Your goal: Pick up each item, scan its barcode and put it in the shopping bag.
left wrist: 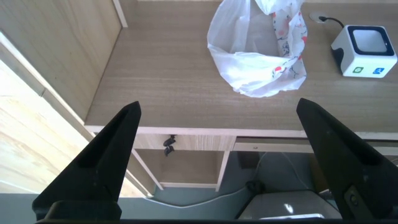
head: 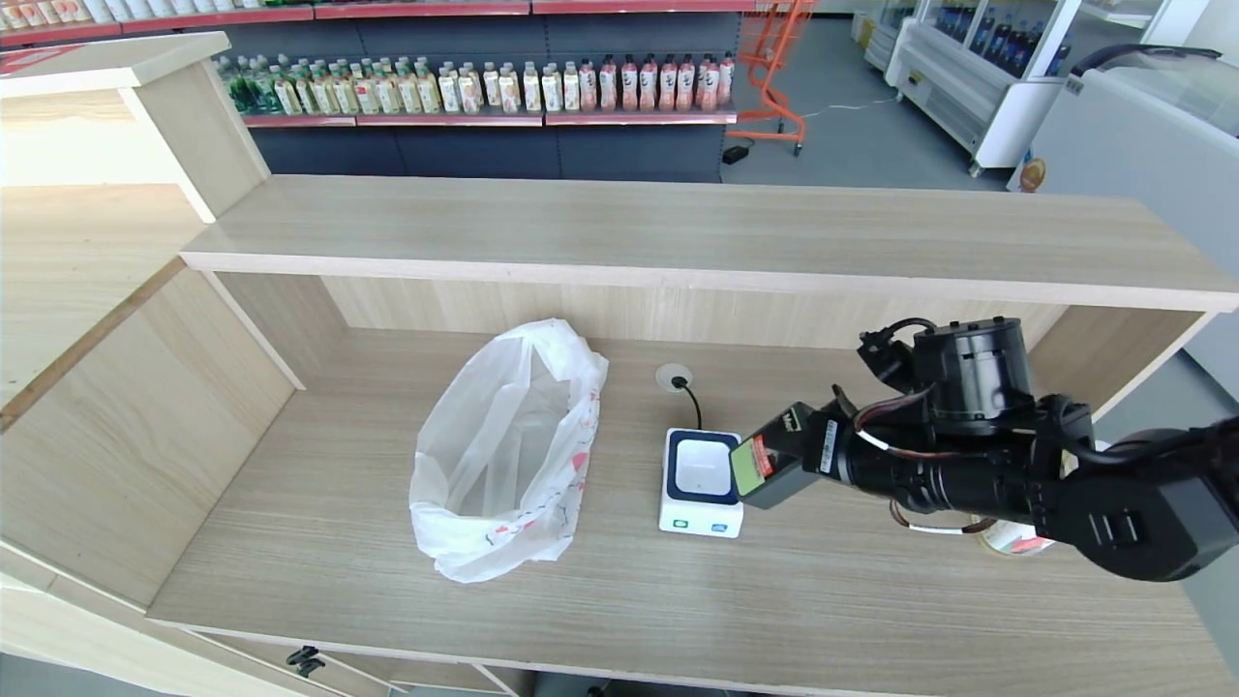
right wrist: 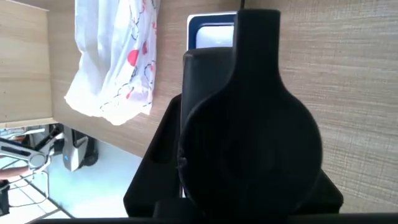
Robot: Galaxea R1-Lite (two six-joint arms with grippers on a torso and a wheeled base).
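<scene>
The right gripper (head: 774,463) is holding a small box (head: 747,467) closed between its fingers, just above the right edge of the barcode scanner (head: 702,474), with the box's green-and-red face turning left toward the scanner window. The shopping bag (head: 503,455) is lying farther to the robot's left, just beside the scanner, its long axis running front to back and its mouth gaping upward (so the right arm is plainly the nearer one for the drop). The left gripper (left wrist: 217,109) is hanging wide open off the near edge of the desk (head: 774,600). Another round item (head: 1012,540) is sitting half hidden behind the right arm. Beyond the desk, shelves of bottles (head: 484,87) and freezer cabinets (head: 987,87) are lining a shop aisle.
</scene>
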